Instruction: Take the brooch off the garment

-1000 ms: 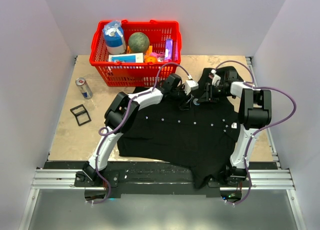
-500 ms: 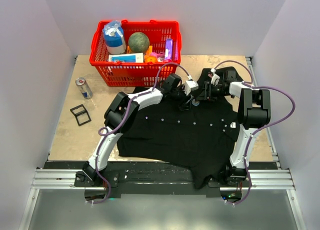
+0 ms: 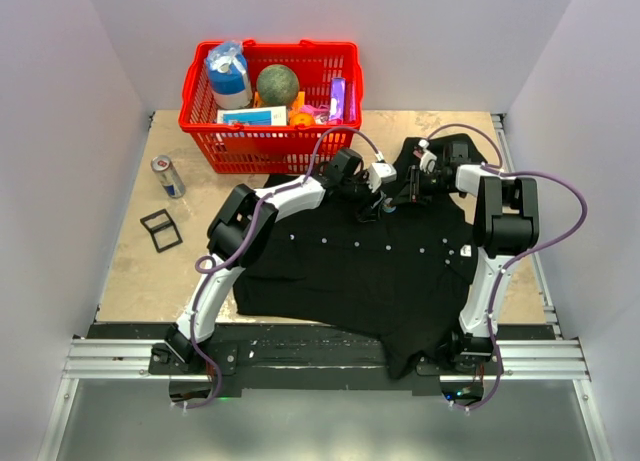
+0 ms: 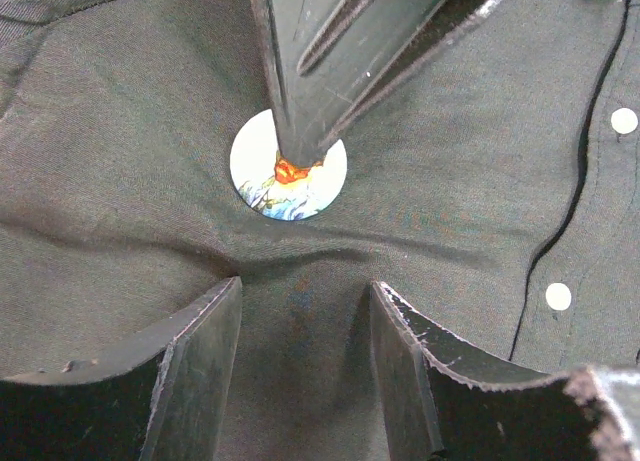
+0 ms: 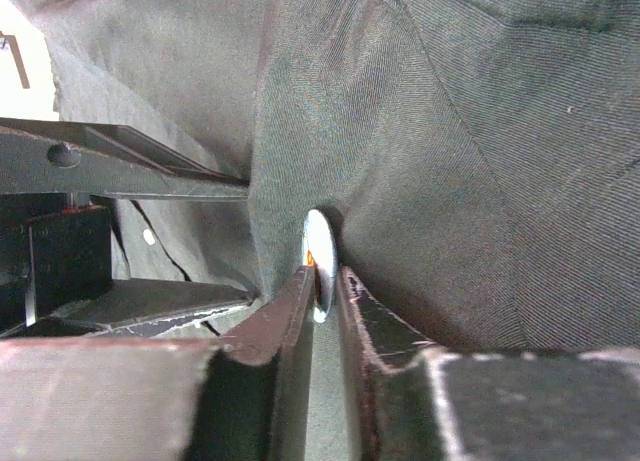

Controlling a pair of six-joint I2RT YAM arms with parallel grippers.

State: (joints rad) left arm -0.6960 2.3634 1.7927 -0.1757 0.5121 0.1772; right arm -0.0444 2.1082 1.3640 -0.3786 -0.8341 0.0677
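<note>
On the black shirt (image 4: 120,131), near its button row, the right fingers (image 5: 290,311) are clamped on the round brooch (image 4: 290,193), whose face is printed orange and blue, while the left fingers (image 4: 200,351) stand apart on the cloth just beside it.

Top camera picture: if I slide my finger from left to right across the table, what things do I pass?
Soda can → red basket → small white tag on the black shirt.
</note>
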